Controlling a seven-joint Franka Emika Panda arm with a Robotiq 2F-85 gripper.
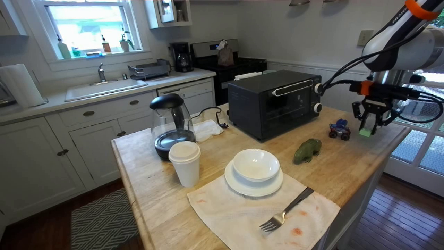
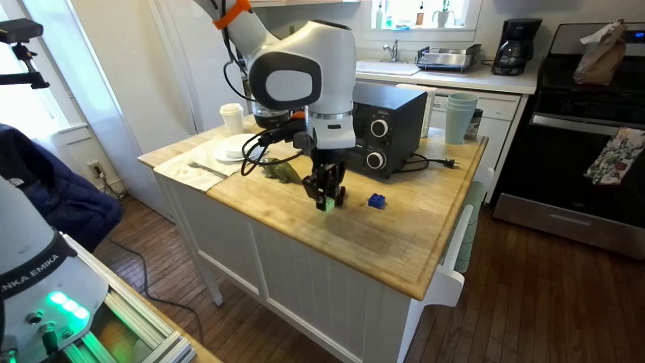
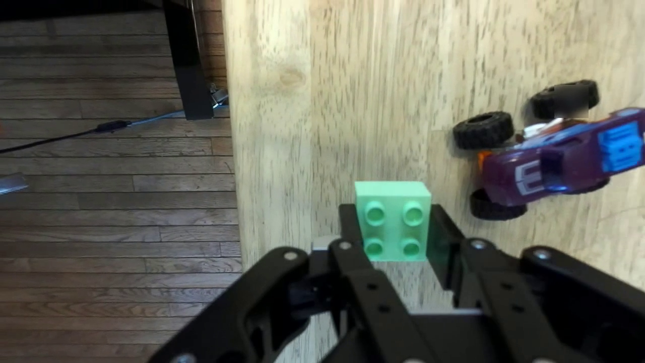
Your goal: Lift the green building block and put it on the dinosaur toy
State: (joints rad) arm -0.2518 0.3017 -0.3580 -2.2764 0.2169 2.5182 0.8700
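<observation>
While the tool (image 3: 394,227) pinches it, the green block (image 3: 393,233) sits between the fingertips (image 3: 349,220).

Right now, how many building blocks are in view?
2: the green building block between the gripper's fingers, and a blue building block on the wooden tabletop. Others may be hidden.

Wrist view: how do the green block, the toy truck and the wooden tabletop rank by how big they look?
1. Wooden tabletop
2. Toy truck, cut off at the right edge
3. Green block, held in the gripper, so probably nearer and looking enlarged
</observation>
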